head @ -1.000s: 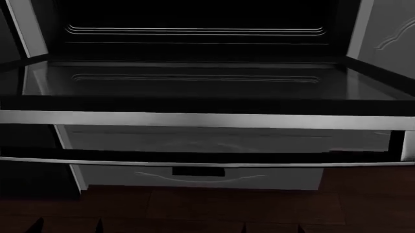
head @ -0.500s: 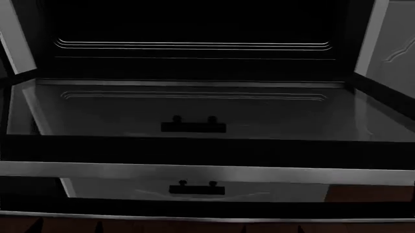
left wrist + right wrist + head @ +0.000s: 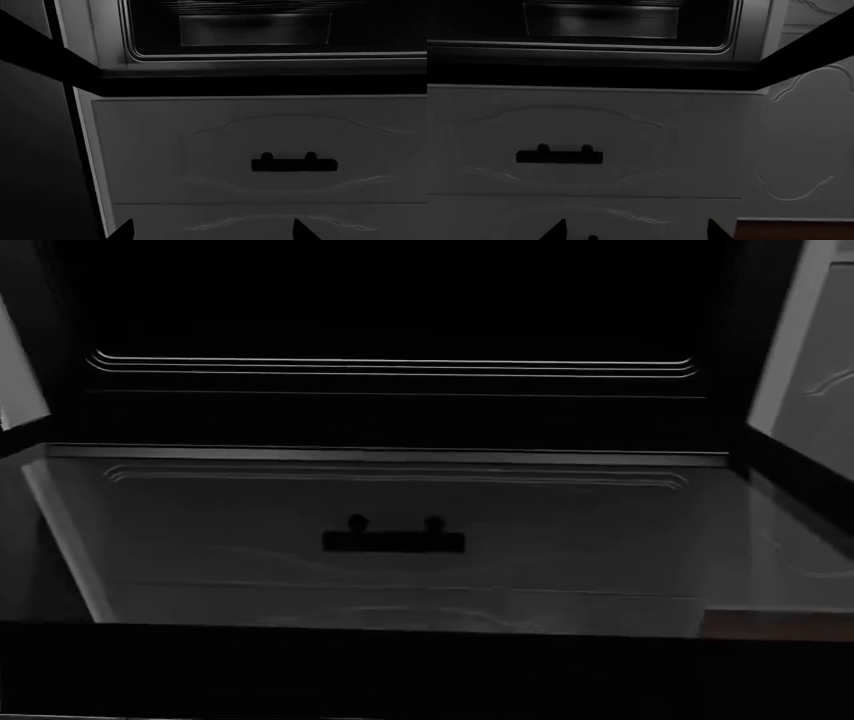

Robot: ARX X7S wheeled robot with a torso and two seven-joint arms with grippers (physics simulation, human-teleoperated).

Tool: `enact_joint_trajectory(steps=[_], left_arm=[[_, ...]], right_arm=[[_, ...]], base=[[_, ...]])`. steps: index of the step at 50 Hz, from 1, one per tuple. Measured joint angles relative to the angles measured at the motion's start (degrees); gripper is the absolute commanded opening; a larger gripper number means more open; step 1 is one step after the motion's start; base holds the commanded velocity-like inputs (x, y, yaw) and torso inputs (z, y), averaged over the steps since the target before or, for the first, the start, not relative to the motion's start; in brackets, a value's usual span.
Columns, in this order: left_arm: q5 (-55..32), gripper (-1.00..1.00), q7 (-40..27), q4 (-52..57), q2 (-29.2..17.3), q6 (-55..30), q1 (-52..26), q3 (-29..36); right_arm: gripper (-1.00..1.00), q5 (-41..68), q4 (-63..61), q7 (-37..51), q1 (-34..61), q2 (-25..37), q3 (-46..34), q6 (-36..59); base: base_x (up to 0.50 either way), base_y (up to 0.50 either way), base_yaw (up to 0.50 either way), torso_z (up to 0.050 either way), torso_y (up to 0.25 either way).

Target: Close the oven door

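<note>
Oven door (image 3: 400, 530) lies fully open and flat, above the grey drawer front (image 3: 267, 150). Both claws sit below the door, tips spread wide, holding nothing. Rising off-centre could let a claw slip past the edge.

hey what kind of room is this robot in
Most likely a kitchen: an oven door hangs open and flat before a dark cavity, a grey moulded drawer with a short black handle sits below it, and matching cabinet panels stand alongside.
</note>
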Motion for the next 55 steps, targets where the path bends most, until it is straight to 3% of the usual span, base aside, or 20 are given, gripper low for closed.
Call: enact_joint_trajectory(steps=[55], left_arm=[[-1.14,1.0,-1.05,-0.13,-0.97,0.23,-0.44,1.19]], right_arm=[[1.0,0.95,-0.09,1.11,0.28,0.9,-1.19,-0.48]], base=[[0.2,0.0,0.0,0.0,0.0]])
